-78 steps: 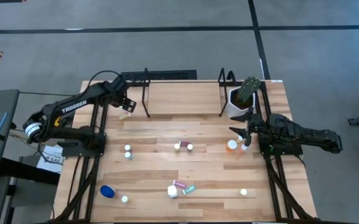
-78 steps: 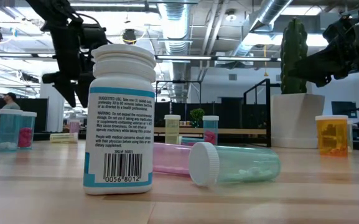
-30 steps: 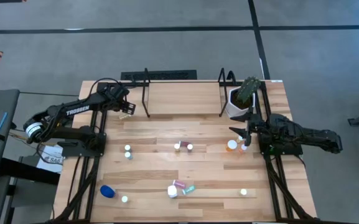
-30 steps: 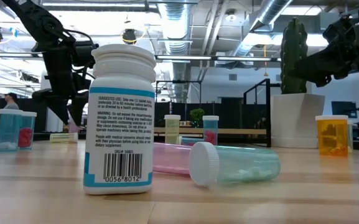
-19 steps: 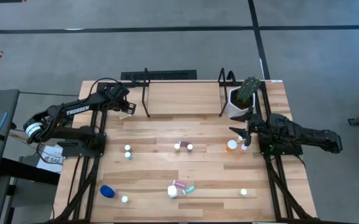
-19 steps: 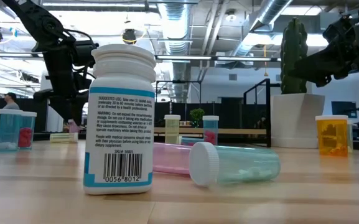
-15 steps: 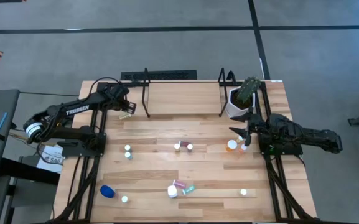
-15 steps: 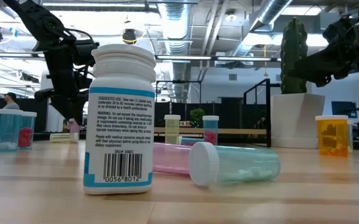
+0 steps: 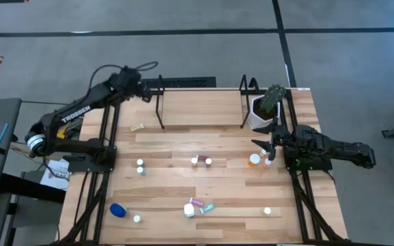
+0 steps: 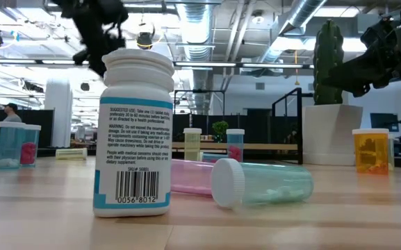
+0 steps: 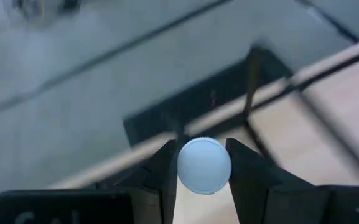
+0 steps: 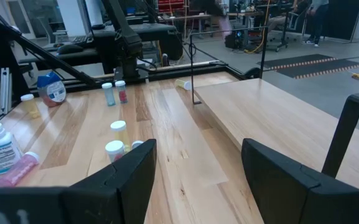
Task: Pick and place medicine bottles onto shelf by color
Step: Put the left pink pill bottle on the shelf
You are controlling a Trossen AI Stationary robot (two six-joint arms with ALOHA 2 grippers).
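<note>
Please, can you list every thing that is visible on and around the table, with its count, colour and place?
table: one, light planks.
shelf: one, light wood with black rods, far edge.
plant pot: one, white, at the shelf's right end.
yellow-green bottle: one, lying near the shelf's left end.
orange bottle: one, right side.
blue bottle: one, near-left corner.
white bottle: one, near middle.
pink bottle: one, lying beside it.
teal bottle: one, lying beside it.
small white-capped bottles: eight, standing, scattered.
held bottle: one, white cap.
left gripper: shut on the held bottle, raised by the shelf's left end.
right gripper: open, by the orange bottle.
</note>
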